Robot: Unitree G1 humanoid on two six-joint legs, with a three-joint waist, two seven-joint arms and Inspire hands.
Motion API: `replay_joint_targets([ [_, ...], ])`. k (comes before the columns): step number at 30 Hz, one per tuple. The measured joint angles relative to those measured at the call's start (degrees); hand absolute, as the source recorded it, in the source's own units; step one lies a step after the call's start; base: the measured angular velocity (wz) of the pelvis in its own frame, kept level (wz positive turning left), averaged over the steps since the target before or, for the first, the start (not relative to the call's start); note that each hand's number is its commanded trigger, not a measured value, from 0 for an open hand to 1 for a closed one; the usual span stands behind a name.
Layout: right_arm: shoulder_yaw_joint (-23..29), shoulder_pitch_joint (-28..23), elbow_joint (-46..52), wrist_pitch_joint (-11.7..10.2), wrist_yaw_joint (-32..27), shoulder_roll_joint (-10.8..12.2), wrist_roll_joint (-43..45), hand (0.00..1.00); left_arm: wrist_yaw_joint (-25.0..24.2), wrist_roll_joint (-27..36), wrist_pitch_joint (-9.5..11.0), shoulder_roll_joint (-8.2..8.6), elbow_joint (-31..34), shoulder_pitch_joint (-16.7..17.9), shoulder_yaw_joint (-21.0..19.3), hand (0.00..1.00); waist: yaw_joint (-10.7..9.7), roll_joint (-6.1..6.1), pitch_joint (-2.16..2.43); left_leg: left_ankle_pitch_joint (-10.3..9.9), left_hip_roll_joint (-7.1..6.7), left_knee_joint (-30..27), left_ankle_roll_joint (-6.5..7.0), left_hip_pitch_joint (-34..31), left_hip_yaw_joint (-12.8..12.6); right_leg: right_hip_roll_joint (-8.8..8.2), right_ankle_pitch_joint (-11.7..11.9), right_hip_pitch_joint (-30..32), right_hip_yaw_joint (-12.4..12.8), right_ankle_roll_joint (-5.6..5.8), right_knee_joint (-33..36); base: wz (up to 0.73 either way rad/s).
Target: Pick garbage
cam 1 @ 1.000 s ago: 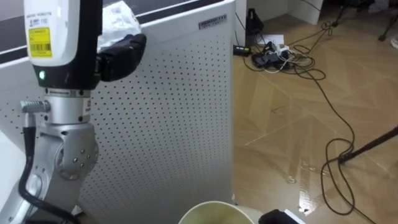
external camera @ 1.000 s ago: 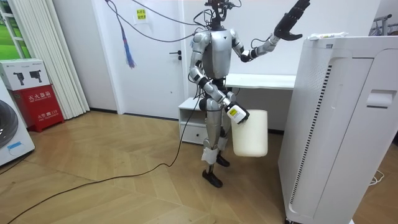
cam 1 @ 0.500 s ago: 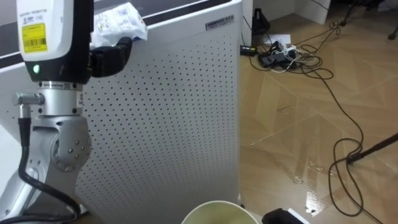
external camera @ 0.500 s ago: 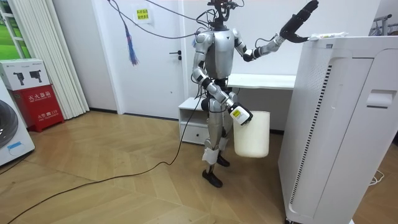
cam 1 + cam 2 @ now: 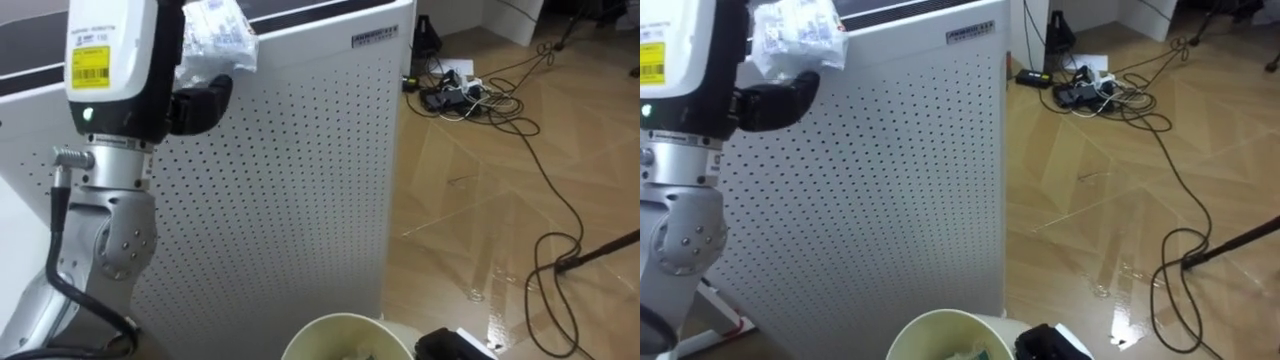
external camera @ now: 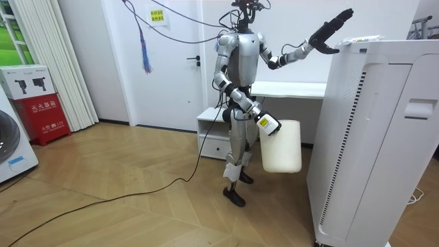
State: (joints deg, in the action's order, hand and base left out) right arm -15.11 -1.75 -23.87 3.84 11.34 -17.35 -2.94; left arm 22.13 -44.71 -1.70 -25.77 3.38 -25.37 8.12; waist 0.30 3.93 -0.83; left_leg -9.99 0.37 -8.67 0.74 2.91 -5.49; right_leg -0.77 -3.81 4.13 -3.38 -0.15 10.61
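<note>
White cabinet (image 5: pixel 300 180) top: left hand (image 5: pixel 200 100) raised beside crumpled wrapper (image 5: pixel 215 40).

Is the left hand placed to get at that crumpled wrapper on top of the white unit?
Probably yes. The left hand is up at the top edge of the white unit, right beside the crumpled wrapper, with nothing between them. Contact can't be confirmed from here.

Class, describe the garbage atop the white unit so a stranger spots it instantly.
Find the tall white perforated cabinet beside the robot. On its top edge, just above the dark left robot hand, lies a white wrapper. Unlike the smooth cabinet, it is crumpled and crinkly.
</note>
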Motion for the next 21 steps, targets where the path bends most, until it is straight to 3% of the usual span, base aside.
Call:
replay_joint_targets([
  [11, 0.2, 0.0, 0.0, 0.0, 1.2, 0.1, 0.0, 1.0, -7.5, 0.1, -3.2, 0.01, -0.9, 0.5, 0.0, 0.0, 0.2, 0.72, 0.08, 0.0, 0.12, 0.1, 0.01, 0.6, -0.5, 0.1, 0.0, -0.3, 0.1, -0.04, 0.0, 0.0],
  [20, 0.6, 0.0, 0.0, 2.0, 2.6, 0.0, 1.2, 1.0, -14.2, 0.0, -4.6, -0.01, -3.4, 0.9, -0.1, 0.0, 0.1, 3.68, 0.34, -0.1, 0.07, 0.2, 0.22, 0.6, -0.7, 0.1, -0.1, -0.1, 0.1, 0.03, 0.2, 0.0],
  [21, 0.6, 0.0, 0.0, 2.1, 2.5, -0.1, 1.2, 1.0, -14.6, -0.1, -4.9, -0.01, -3.7, 0.9, -0.1, 0.09, 0.1, 3.67, 0.33, -0.1, 0.09, 0.1, 0.22, 0.6, -0.7, 0.09, -0.2, 0.0, 0.1, 0.01, 0.2, 0.0],
])
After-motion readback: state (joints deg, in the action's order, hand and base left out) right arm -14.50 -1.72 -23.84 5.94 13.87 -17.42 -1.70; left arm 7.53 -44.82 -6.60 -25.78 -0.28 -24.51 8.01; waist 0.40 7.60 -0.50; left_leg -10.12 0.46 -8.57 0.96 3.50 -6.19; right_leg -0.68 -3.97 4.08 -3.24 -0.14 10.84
